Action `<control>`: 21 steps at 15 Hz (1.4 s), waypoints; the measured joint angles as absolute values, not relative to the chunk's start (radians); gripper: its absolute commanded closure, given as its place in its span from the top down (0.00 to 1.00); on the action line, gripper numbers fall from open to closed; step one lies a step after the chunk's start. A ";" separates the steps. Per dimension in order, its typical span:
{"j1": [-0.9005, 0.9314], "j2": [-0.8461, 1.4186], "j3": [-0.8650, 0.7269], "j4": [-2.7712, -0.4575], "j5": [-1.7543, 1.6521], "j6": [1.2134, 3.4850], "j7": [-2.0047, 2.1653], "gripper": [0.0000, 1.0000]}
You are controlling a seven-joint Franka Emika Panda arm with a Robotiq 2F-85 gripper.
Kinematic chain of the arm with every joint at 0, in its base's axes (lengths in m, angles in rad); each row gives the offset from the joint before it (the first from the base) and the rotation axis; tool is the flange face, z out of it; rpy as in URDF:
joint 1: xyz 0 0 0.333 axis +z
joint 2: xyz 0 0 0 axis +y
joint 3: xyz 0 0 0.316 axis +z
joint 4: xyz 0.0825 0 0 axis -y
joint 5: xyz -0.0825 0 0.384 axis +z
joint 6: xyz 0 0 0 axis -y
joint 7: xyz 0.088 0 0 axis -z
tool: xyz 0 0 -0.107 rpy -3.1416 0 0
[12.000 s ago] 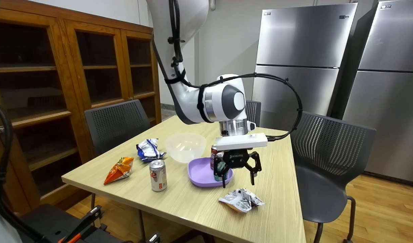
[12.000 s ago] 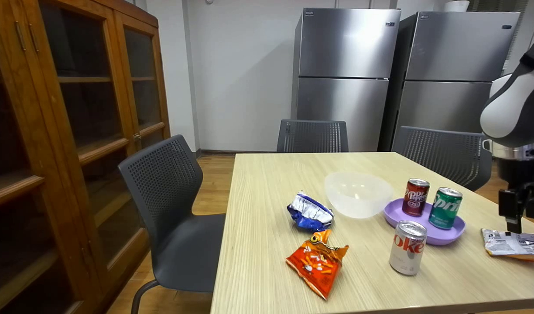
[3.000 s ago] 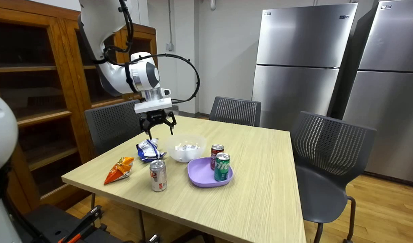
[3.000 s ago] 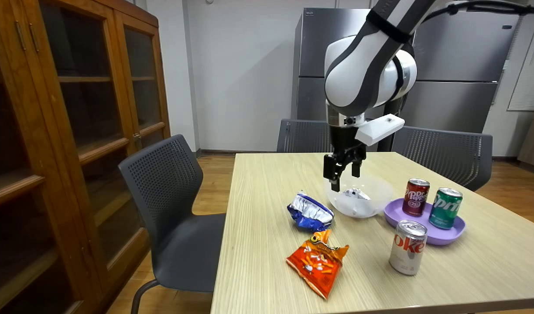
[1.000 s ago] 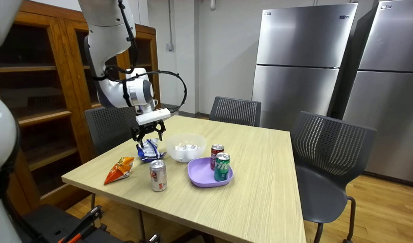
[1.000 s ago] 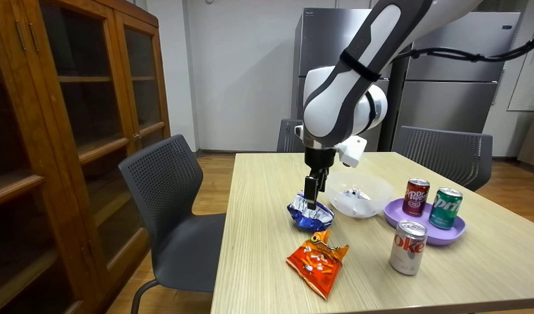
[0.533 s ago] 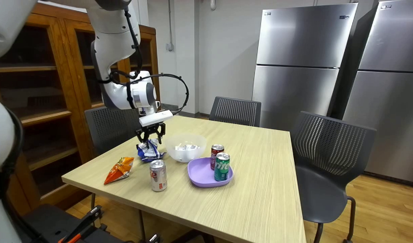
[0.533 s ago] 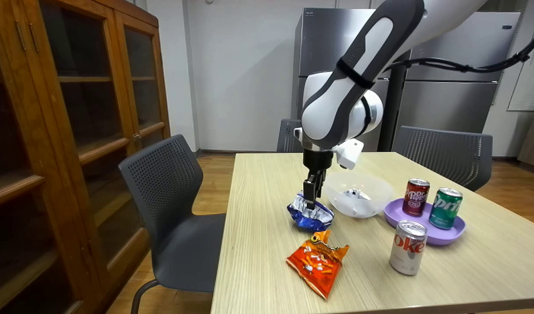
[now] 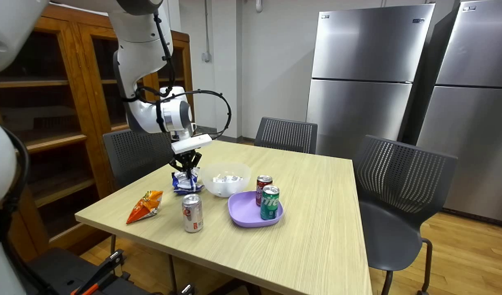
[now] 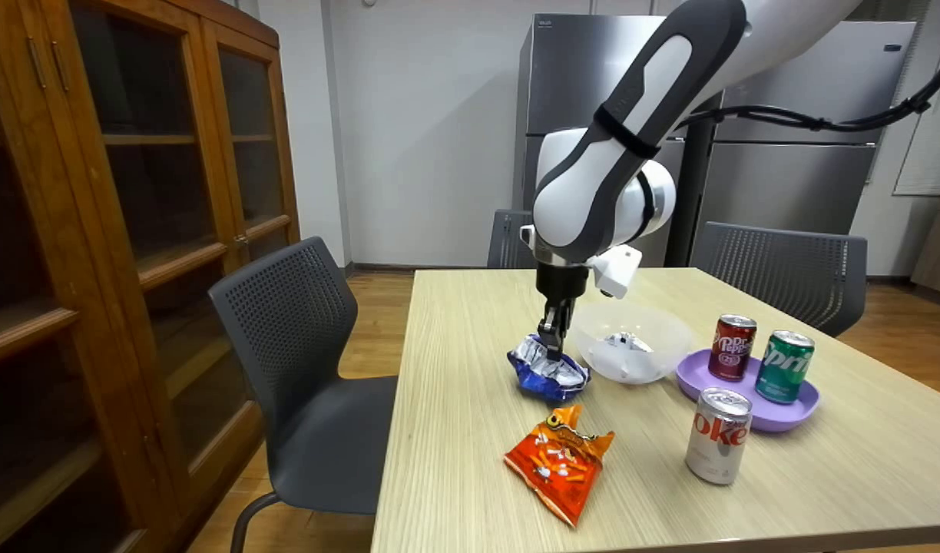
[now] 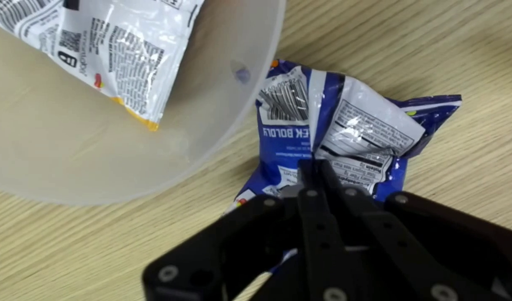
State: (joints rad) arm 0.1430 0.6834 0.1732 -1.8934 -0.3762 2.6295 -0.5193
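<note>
Wrist view has hand (image 11: 314, 166) bottom center, closed almost fully, pinching blue snack bag (image 11: 348, 129), with frosted bowl (image 11: 214, 125) and silver packet (image 11: 122, 54) in it upper left.

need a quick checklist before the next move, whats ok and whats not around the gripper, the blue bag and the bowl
1. Gripper closed on the blue bag: ok; its jaws are together with crumpled bag at their tips.
2. Grip firm enough for lifting: cannot tell; the tips hide the pinched part.
3. Blue bag clear of the bowl: cannot tell; its edge meets the rim in the wrist view.
4. Bowl empty: not ok; a silver bag lies inside.
5. Orange bag clear of the gripper: ok; it lies apart on the table.
6. Coke can upright: ok.
</note>
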 measured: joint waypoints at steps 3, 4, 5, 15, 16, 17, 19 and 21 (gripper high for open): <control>0.143 0.683 0.174 -1.894 -0.375 2.630 -0.519 0.00; 0.143 0.682 0.175 -1.894 -0.375 2.630 -0.519 0.00; 0.143 0.680 0.175 -1.895 -0.375 2.630 -0.519 0.00; 0.143 0.500 0.173 -2.004 -0.375 2.669 -0.512 0.00; 0.143 0.477 0.171 -2.018 -0.375 2.672 -0.510 0.00; 0.142 0.455 0.169 -2.030 -0.375 2.674 -0.506 0.00; 0.141 0.417 0.160 -2.049 -0.375 2.678 -0.495 0.00; 0.138 0.389 0.147 -2.062 -0.375 2.679 -0.484 0.00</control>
State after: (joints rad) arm 0.1385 0.3886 0.1473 -2.0618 -0.3746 2.6785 -0.4840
